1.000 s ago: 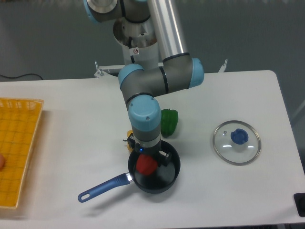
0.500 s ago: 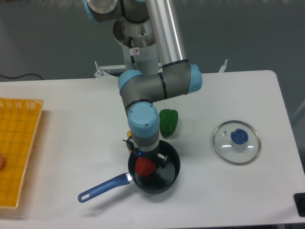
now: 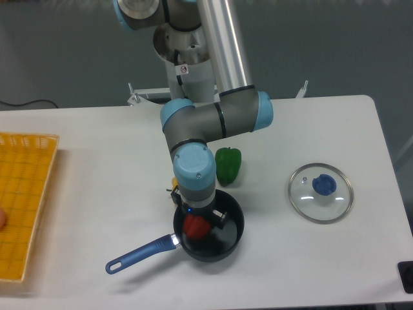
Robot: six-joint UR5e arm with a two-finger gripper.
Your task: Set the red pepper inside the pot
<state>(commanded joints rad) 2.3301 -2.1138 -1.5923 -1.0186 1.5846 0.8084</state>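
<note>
Since a second ago my wrist has crept slightly left and lower, carrying the red pepper (image 3: 196, 227) deeper inside the pot (image 3: 226, 240). The pepper sits directly under the gripper (image 3: 197, 225), apparently held between the fingers, over the pot's left half, though I cannot tell how firmly. It is too blocky to show any long axis; the pot's blue handle points down-left across the table (image 3: 97, 168).
</note>
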